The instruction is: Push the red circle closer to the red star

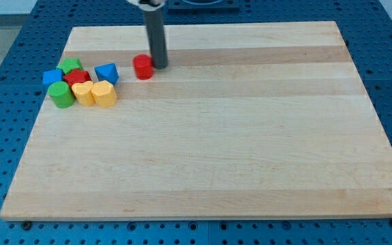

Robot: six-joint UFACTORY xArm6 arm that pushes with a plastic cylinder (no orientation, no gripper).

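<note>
The red circle [142,67] is a short red cylinder near the view's top left of the wooden board [209,136]. My tip [160,66] rests on the board right beside the circle's right side, touching or nearly touching it. The red star [77,77] sits to the left, in the middle of a tight cluster of blocks, partly hidden by its neighbours. A blue triangle-like block [107,73] lies between the red circle and the red star.
The cluster at the view's left also holds a blue block [52,76], a green block [69,66], a green cylinder [62,95] and two yellow blocks [84,92] [104,93]. The board's left edge is close to the cluster.
</note>
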